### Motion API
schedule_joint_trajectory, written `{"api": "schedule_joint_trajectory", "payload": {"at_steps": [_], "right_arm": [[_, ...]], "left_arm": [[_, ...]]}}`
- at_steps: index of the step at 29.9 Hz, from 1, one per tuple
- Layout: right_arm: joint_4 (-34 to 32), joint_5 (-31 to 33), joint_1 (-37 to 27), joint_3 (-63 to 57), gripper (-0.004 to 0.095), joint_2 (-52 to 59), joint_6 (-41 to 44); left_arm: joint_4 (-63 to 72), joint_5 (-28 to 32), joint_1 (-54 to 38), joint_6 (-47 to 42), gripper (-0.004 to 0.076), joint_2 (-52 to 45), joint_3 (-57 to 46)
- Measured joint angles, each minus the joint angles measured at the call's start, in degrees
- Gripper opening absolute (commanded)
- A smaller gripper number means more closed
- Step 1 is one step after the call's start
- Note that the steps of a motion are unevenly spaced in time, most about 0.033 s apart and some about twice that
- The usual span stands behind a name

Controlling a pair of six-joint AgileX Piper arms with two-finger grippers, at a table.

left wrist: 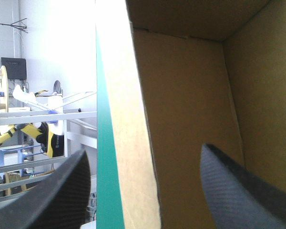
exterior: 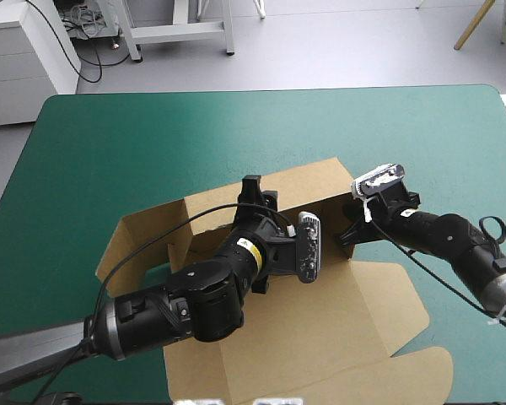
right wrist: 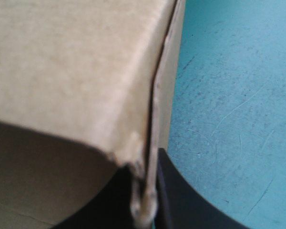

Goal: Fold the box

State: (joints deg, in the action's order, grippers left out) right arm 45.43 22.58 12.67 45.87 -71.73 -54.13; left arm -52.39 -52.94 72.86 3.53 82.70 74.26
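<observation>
Overhead, the box (exterior: 346,321), brown board on the table's (exterior: 110,143) near half, is partly hidden by the left arm. In the left wrist view, the left gripper (left wrist: 144,152) is held spread astride a raised matte wall. In the right wrist view, the right gripper (right wrist: 148,191) is clamped on a frayed corner edge.

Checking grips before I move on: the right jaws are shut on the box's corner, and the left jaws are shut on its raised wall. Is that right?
No. The left gripper has its jaws open, one either side of a raised wall of the box, as the left wrist view shows. The right gripper is shut on the box's corner, as you said.
</observation>
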Motion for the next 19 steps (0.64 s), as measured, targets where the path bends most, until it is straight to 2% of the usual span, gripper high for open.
{"api": "schedule_joint_trajectory", "payload": {"at_steps": [5, 8, 12, 19], "right_arm": [[0.0, -0.1, 0.0, 0.0, -0.0019, 0.0, 0.2], [0.0, -0.1, 0.0, 0.0, -0.0019, 0.0, 0.2], [0.0, -0.1, 0.0, 0.0, -0.0019, 0.0, 0.4], [-0.2, -0.1, 0.0, 0.0, -0.0019, 0.0, 2.0]], "left_arm": [[0.8, -1.7, -0.6, -2.6, 0.0473, -1.2, 3.7], [0.5, -2.1, -4.4, -7.2, 0.0472, -1.5, 6.6], [6.4, -3.0, -13.1, -9.7, 0.0472, -1.5, 11.3], [19.3, -6.2, -32.6, -7.2, 0.0472, -2.4, 18.8]]}}
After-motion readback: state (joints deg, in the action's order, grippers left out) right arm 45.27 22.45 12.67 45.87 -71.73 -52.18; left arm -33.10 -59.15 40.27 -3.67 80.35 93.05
